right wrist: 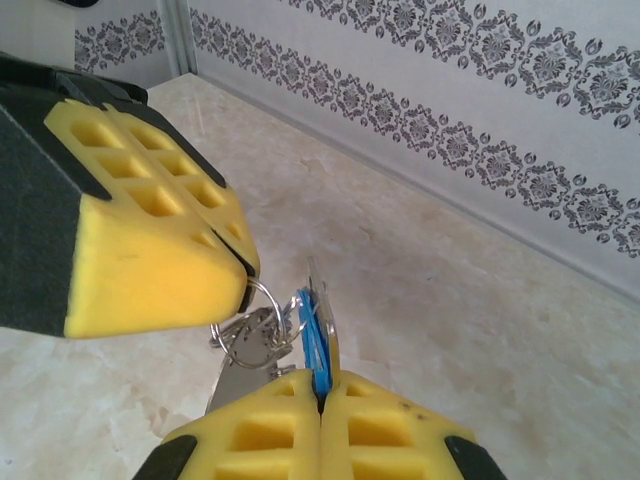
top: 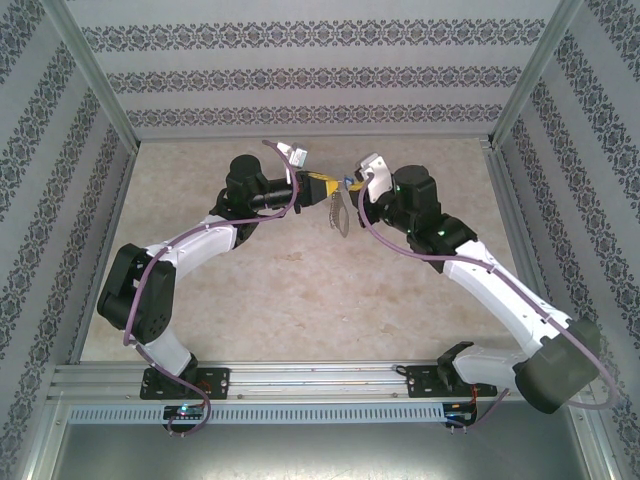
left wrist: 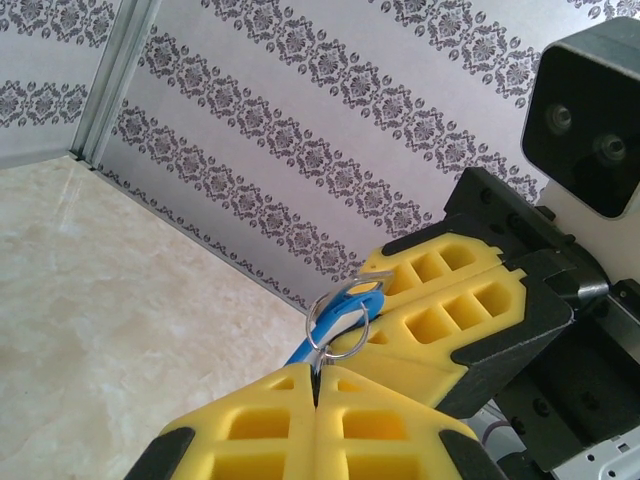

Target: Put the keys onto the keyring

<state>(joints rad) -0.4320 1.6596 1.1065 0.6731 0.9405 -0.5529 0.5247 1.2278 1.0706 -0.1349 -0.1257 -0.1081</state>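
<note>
beige marble-patterned table [top: 300, 290], enclosed by grey damask-patterned wall panels [top: 300, 80], was inspected from above. left arm [top: 170, 270] and right arm [top: 500, 290], both white and black, met tip to tip above the table's middle.

left gripper [left wrist: 315, 385], with yellow foam fingers [left wrist: 250, 430], was pressed together, pinching a thin silver wire ring [left wrist: 322, 335] at its tips. right gripper [right wrist: 322, 385] was likewise closed, clamped on a small bright-blue oval plastic tag [right wrist: 313, 335] standing on edge between its pads.

grey oval metal loop [top: 340, 215] hung in the air just below the two tips, clear of the table. in the right wrist view, small silver metal pieces [right wrist: 245, 340] were bunched between wire ring and tag. which piece was the key could not be told, nor how the loop joined the ring.
</note>
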